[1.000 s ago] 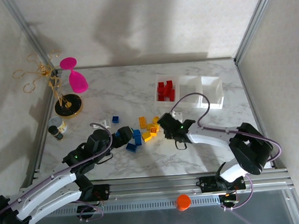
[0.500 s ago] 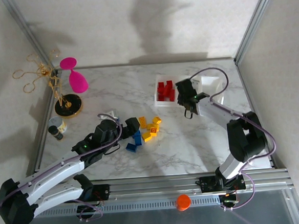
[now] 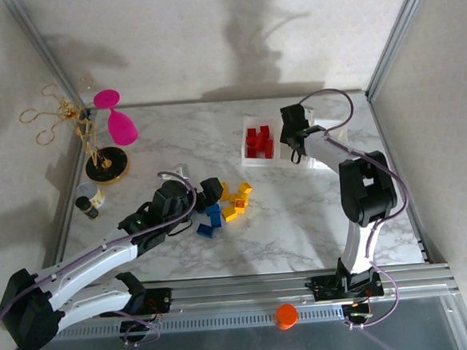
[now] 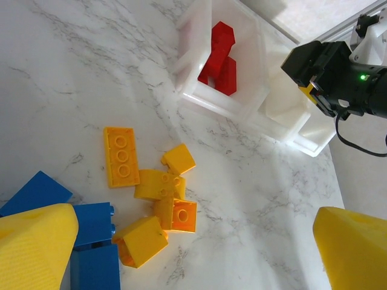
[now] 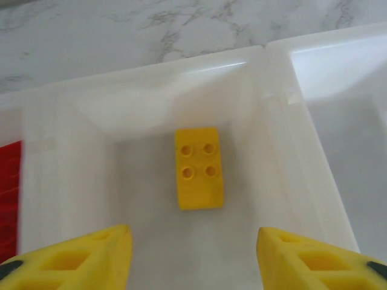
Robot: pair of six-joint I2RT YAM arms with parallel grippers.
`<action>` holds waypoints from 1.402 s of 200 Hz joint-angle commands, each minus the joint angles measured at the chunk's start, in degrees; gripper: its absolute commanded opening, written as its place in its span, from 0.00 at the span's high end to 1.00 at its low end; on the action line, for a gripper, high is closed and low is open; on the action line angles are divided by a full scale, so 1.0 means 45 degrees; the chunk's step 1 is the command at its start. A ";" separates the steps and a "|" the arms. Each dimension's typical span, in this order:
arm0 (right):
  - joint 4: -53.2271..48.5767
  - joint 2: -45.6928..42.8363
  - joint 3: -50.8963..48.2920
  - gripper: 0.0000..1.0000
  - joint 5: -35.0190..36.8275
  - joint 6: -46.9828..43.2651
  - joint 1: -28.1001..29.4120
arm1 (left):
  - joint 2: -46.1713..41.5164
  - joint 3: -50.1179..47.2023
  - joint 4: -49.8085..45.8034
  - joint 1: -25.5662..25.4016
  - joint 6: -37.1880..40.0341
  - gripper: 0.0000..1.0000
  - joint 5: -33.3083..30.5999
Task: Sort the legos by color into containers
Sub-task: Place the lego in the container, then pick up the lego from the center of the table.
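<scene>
While poised over the middle bin (image 5: pixel 145 78) of the containers (image 4: pixel 202 99), shows right tool (image 5: pixel 192 244) released above one yellow lego (image 5: pixel 199 176) lying flat inside. Finds left tool (image 4: pixel 195 241) released too, over loose legos (image 4: pixel 121 154), yellow and blue, on the worktop (image 4: pixel 260 193).

No legible txt, nos. or logos — jar (image 3: pixel 88 199) maybe has a label, too small to read.
</scene>
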 commanded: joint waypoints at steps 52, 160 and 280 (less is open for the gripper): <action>-0.0675 -0.3710 -0.3212 0.33 -0.0787 0.1412 0.3284 | -0.2063 -0.0463 -0.1377 -0.0036 0.0272 0.00 -0.0690; -0.1590 -0.3159 -0.4136 0.21 -0.0680 0.6456 0.7759 | -0.4390 -0.1712 -0.2819 -0.0030 -0.0402 0.00 -0.1252; -0.0400 -0.1147 -0.3745 0.50 -0.1196 0.5930 0.8068 | -0.5140 -0.2159 -0.3129 -0.0028 -0.0628 0.00 -0.1379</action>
